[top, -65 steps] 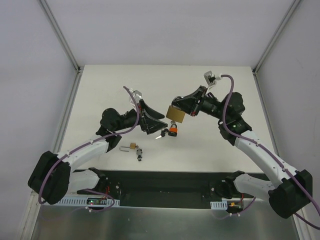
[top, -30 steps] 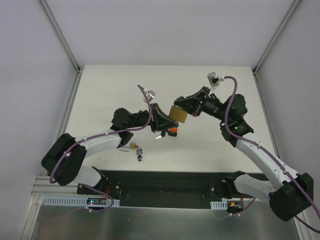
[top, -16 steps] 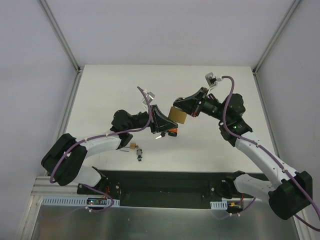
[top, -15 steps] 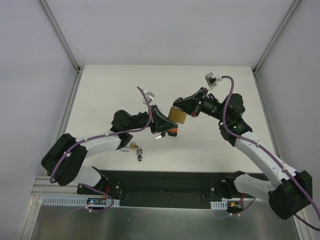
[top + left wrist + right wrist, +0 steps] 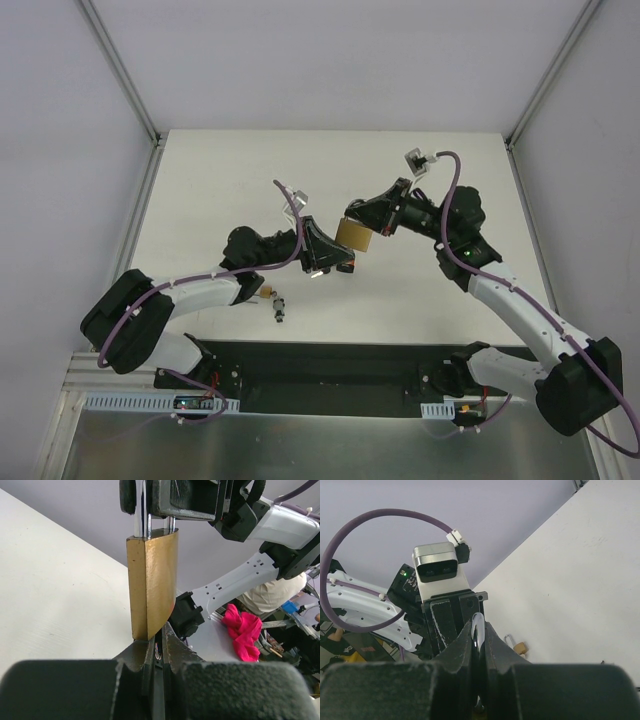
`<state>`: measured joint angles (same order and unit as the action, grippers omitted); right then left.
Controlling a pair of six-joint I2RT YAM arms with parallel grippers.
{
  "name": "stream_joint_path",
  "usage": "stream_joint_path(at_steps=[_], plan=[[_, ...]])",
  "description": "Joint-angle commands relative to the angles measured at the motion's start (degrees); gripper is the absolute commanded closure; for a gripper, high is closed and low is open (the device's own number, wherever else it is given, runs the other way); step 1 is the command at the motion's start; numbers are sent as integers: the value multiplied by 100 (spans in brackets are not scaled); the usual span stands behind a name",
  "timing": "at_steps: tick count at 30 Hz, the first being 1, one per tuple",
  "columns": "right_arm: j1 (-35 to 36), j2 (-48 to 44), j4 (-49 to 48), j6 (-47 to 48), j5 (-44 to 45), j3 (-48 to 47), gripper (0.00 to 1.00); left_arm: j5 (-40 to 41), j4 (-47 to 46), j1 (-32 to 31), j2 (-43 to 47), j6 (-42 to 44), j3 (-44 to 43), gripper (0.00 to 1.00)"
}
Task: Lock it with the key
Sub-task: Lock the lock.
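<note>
Here, a small spare padlock (image 5: 266, 292) lies on the near bench (image 5: 420, 290). Farther in, the left tool (image 5: 159, 641) pinches the key (image 5: 158, 652) in the underside of the brass padlock (image 5: 152, 580); the right tool (image 5: 478, 630) clamps its shackle (image 5: 142, 515), holding it mid-air. The key is already in; next, turn it.

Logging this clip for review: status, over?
Right pincer shut on padlock, by its shackle, aloft. Left pincer shut on key, tip in padlock's underside. Small spare padlock on table, not in the way.
</note>
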<state>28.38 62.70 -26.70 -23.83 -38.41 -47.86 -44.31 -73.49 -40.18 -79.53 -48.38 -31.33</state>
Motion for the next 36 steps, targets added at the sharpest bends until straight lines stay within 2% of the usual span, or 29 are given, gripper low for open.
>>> stream_joint_path(at_steps=[1, 8, 16, 21, 25, 29, 36], plan=[[-201, -205, -1012, -25, 492, -101, 99, -429, -121, -139, 95, 180, 154, 100], [-236, -407, -1197, -95, 712, 74, 100, -359, 71, -200, 7, 285, 189, 100], [-263, -443, -1197, -139, 792, 75, 99, 274, 1574, -271, 306, 988, 101, 100], [-307, -565, -1215, -121, 941, 189, 99, 406, 1610, -262, 482, 1050, 206, 100], [-333, -610, -1224, -113, 923, 224, 100, 187, 1321, -271, 491, 971, 268, 100], [-377, -627, -1320, -121, 705, 207, 99, -164, 549, -271, 368, 751, 347, 100], [-404, -592, -1575, -200, 273, 101, 100, -701, -286, -262, 8, 295, 268, 100]])
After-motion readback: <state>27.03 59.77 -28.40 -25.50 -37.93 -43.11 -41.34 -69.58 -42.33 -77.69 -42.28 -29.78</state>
